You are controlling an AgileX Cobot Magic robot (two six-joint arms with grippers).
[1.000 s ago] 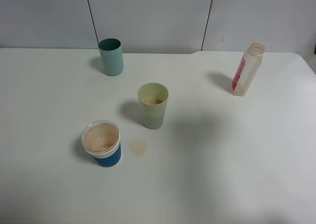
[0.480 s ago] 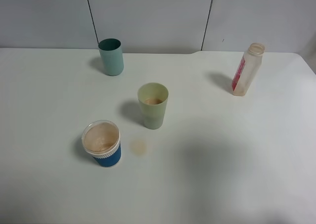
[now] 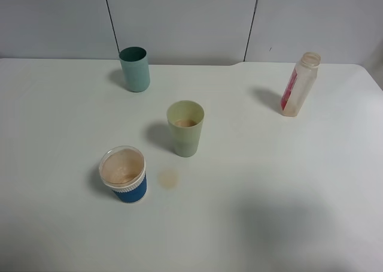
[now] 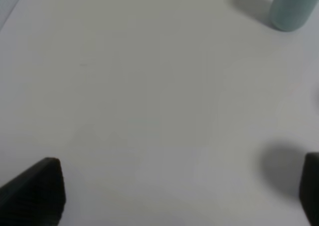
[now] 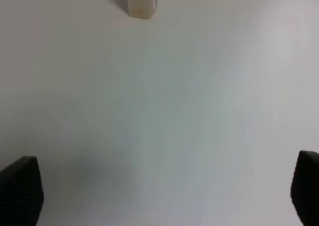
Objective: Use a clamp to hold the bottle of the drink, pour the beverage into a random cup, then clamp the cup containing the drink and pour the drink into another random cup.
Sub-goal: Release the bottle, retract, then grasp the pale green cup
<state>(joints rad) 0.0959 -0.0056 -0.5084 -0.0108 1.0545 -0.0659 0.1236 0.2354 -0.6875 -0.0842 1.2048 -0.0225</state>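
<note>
**A:** Looking for the bottle [image 3: 299, 85] first. Where does it stand from the right clamp [image 5: 163, 188]?

**B:** Upright and well ahead of it, far beyond the fingertips. Only a trace of the beverage [image 3: 122, 167] shows at its base. The right clamp's jaws are spread wide with nothing between them but bare table [image 3: 287, 164].

**A:** And the left clamp [image 4: 172, 191]?

**B:** Also spread wide and empty. The teal cup [image 4: 294, 7] stands well ahead of it and off to one side, far out of reach.

**A:** Where is the drink?

**B:** Most of it is in the blue white-rimmed cup [image 3: 124, 175]. A little is left at the bottom of the yellow-green cup [image 3: 185, 128], which stands upright near it. A small tan spot [image 3: 168, 178] lies on the table between them, likely a spill.

**A:** What has changed in the last second?

**B:** Only the soft shadow [image 3: 281, 224] on the table. It has slid from just beside the yellow-green cup toward the near edge. The cups and bottle have not moved.

**A:** What does that mean for the task?

**B:** I judge an arm is pulling back. With both pours apparently made and nothing held, the task looks finished, or nearly so.
</note>
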